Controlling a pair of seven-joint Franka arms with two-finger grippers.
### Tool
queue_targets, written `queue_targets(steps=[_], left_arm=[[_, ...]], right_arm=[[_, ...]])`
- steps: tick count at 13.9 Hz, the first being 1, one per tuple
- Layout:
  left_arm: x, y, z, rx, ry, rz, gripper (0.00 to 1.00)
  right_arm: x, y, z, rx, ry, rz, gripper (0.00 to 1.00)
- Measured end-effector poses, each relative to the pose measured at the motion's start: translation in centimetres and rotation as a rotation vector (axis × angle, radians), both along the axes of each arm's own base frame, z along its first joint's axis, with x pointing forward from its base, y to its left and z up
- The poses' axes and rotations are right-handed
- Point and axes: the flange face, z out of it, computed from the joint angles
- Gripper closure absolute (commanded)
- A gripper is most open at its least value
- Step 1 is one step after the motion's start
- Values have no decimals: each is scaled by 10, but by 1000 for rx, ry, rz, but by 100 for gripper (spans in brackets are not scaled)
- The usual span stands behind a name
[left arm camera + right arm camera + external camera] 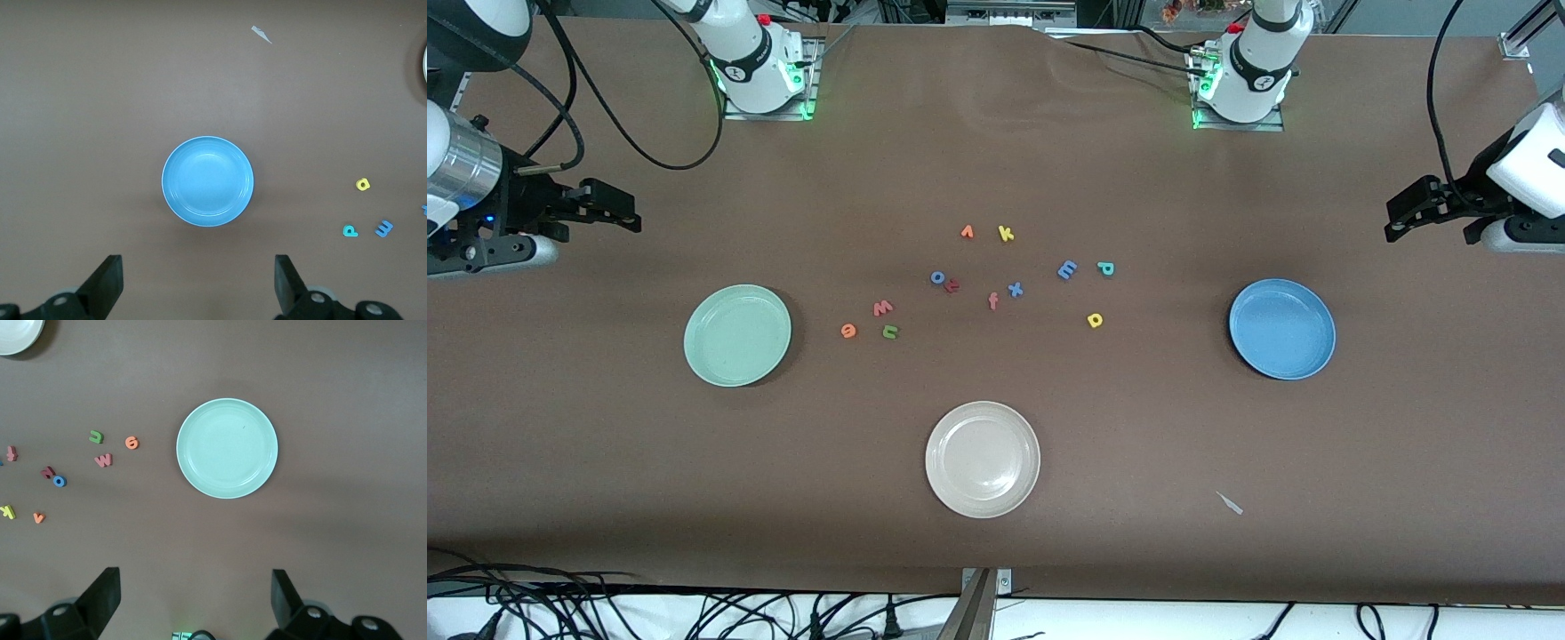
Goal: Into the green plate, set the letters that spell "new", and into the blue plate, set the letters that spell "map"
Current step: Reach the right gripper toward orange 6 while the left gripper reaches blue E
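Green plate (737, 335) and blue plate (1282, 328) hold nothing, all the letters loose mid-table; left gripper (199, 283) and right gripper (195, 599) wait, jaws apart.

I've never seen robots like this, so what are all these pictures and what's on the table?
Two robot arms stand at a brown table. One picture looks down from a high camera facing them. The other two come from cameras on the wrists. The left pincer hangs open over the blue plate. The right pincer hangs open over the green plate. Both hold nothing. Small foam letters lie between those plates, and a white plate sits nearer the high camera.
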Motion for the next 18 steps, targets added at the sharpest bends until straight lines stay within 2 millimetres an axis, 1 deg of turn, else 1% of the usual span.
queue_targets(steps=[4,6,7,8,9,11,14,15,16,18], left_arm=[[1,0,-2,0,2,0,0],[1,0,-2,0,2,0,0],[2,-1,-3,0,3,-1,0],[2,-3,-3,0,4,-6,0],[2,-7,-4,0,5,-12,0],[2,-14,-5,0,6,-25,0],[3,-19,-7,-1,11,-35,0],[3,-25,-9,-1,19,-45,0],[4,-35,-13,-2,27,-62,0],[6,-63,-26,-6,51,-114,0]], right_arm=[[1,0,-12,7,18,60,0],[2,3,-13,6,11,55,0],[3,10,-14,1,10,28,0],[4,23,-17,-7,9,-6,0],[5,45,-23,-16,8,-28,0],[12,83,-44,-27,2,-33,0],[30,119,-96,-33,-13,-6,0],[33,130,-111,-38,-15,-13,0],[34,138,-125,-40,-22,-24,0],[31,144,-150,-41,-35,-62,0]])
